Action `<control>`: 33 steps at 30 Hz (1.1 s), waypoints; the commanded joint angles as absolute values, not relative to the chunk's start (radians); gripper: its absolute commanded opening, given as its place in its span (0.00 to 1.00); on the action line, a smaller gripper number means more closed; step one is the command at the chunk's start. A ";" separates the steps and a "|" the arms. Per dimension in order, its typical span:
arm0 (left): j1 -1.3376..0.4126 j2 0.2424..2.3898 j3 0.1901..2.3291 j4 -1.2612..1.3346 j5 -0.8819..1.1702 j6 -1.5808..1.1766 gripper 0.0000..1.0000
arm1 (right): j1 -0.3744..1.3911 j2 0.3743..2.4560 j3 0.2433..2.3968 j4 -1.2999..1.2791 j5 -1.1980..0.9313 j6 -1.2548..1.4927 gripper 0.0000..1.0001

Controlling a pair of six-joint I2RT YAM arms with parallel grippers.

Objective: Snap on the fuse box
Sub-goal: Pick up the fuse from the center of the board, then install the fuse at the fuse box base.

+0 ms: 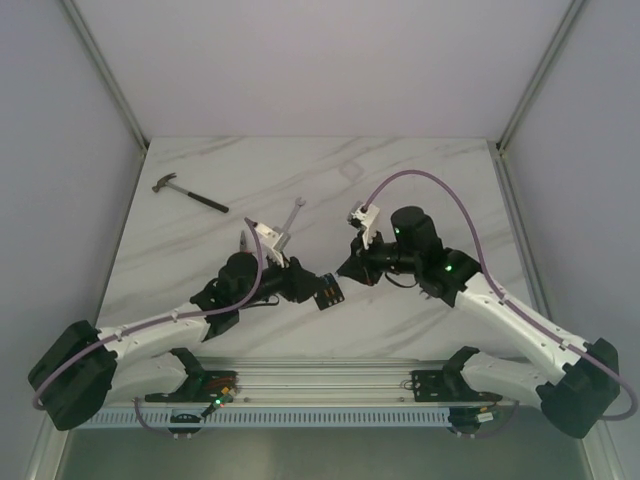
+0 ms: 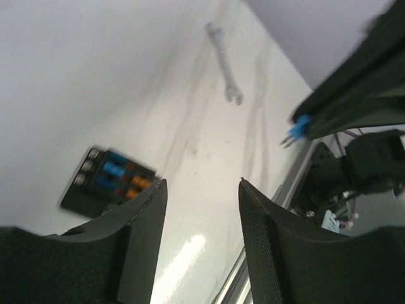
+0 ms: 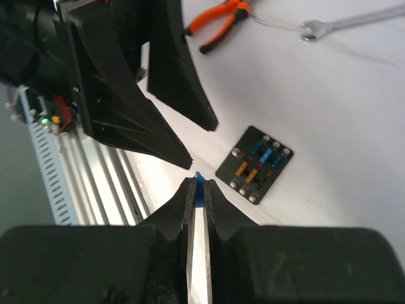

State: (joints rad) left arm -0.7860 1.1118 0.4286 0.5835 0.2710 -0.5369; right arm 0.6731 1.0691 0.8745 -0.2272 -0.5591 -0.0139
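Here the table is white marble with thin grey veins. Pale walls close it on three sides, and slim metal posts stand at the far corners. A ribbed metal rail runs along the near edge, between the arm bases.

The far half of the surface is mostly bare. A hammer lies near the left edge, a wrench lies near the middle, and orange pliers lie close to the wrench.

The fuse box lies flat on the marble, toward the near edge and between the two arms. The left gripper hangs just beside the box with its fingers apart and nothing between them. The right gripper is above the table, pressed together on a small blue fuse.
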 commanded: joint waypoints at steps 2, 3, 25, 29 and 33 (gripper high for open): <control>-0.784 1.094 0.356 0.515 0.046 -0.757 0.62 | 0.756 1.100 0.897 -0.278 -0.172 0.131 0.00; -0.783 1.100 0.352 0.506 0.031 -0.780 0.62 | 0.772 1.113 0.898 -0.286 -0.126 0.147 0.00; -0.774 1.404 0.423 0.518 0.049 -0.973 0.50 | 0.957 1.452 0.891 -0.200 0.257 0.282 0.00; -0.773 1.454 0.430 0.518 0.056 -0.979 0.46 | 0.960 1.498 0.899 -0.182 0.253 0.284 0.00; -0.770 1.468 0.433 0.518 0.060 -0.985 0.45 | 0.962 1.528 0.909 -0.176 0.256 0.288 0.00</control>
